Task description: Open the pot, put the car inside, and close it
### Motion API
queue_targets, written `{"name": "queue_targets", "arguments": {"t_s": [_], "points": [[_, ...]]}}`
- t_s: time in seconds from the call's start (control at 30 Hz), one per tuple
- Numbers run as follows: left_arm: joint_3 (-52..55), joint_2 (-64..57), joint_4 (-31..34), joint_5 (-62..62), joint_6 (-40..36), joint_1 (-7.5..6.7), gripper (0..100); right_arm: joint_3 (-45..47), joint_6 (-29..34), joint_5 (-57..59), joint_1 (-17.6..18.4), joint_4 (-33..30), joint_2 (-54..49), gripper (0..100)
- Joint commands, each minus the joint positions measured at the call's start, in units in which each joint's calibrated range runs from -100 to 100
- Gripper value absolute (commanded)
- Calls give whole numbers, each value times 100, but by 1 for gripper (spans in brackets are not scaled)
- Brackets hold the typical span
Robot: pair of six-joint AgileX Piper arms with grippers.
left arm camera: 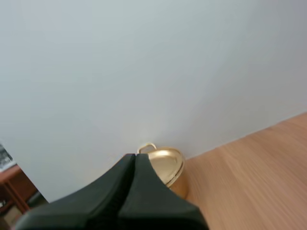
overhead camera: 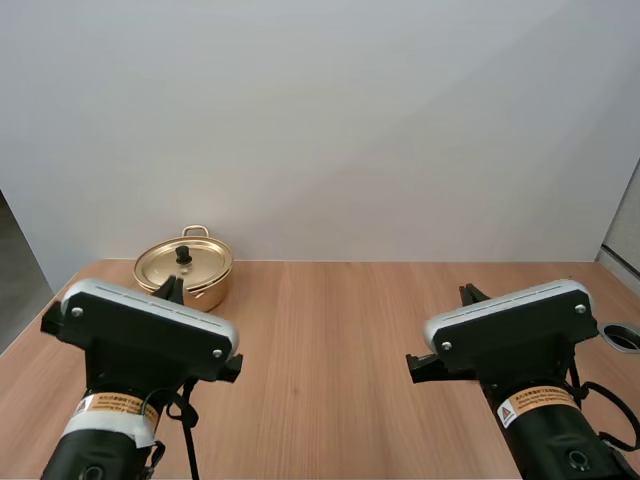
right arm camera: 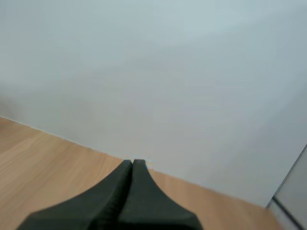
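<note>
Pot (overhead camera: 218, 290), lid (overhead camera: 210, 262) on, sits at table's (overhead camera: 330, 340) 11 o'clock by the wall, just past L gripper (left arm camera: 134, 157); it & R gripper (right arm camera: 132, 163) are both closed, empty, so unless L opens first it may bump the small knob (overhead camera: 184, 256) & shove pot.

Gold pot (overhead camera: 185, 272), lid (overhead camera: 184, 262) on, upright, table's far left

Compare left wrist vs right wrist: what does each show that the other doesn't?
Left wrist alone: the gold pot, lid on, standing by the wall just beyond the shut left gripper. Right wrist alone: the shut right gripper, pointing toward the table's far edge. Both: the wooden table and the pale wall behind it.
</note>
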Motion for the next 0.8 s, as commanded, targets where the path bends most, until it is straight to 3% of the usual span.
{"name": "queue_targets", "arguments": {"t_s": [0.0, 0.07, 0.13, 0.23, 0.3, 0.43, 0.57, 0.77], "points": [[-808, 0, 834, -850, -231, 2, 0, -21, -1120, -4898, 2, -101, 0, 0], [-1576, 22, 146, 648, -249, 2, 0, -444, -1136, -3779, 2, 450, 0, 0], [-2417, 450, -350, 1644, -360, 2, 0, -1223, -1153, -984, 2, 1466, 395, 0], [-3496, 1406, -407, 2545, -880, 2, 0, -2136, -1144, 1552, 2, 2363, 1638, 0], [-4339, 2240, -489, 3601, -1218, 2, 0, -2748, -1105, 2745, -22, 2463, 2509, 0], [-5910, 3928, -1007, 6357, -1130, 2, 0, -3838, -622, 5500, -118, 2463, 4143, 0], [-6780, 5330, -1196, 8150, -682, 2, 0, -4234, -533, 6606, -118, 2282, 5203, 0], [-6841, 6452, -1086, 8683, -537, 2, 1, -4076, -21, 6684, -118, 1505, 5695, 0]]}}
